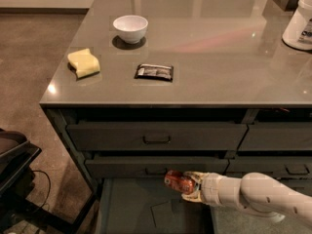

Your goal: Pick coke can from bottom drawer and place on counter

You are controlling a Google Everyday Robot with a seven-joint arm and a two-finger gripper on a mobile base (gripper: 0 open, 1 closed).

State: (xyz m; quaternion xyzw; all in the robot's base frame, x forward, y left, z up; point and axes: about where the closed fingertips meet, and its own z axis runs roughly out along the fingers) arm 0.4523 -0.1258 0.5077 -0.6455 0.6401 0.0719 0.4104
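The coke can (176, 182) is red and lies sideways in the air, just above the open bottom drawer (127, 210) and level with the front of the middle drawer. My gripper (187, 186) is shut on the can's right end, with the white arm stretching off to the lower right. The drawer's dark floor shows a square patch below the can. The counter (214, 57) is the glossy grey top above the drawers.
On the counter sit a white bowl (130, 28), a yellow sponge (84, 63), a dark snack packet (154, 72) and a white tub (300, 22) at the far right. Two shut drawers with loop handles (156, 138) are above. Dark equipment (14, 155) stands at the left.
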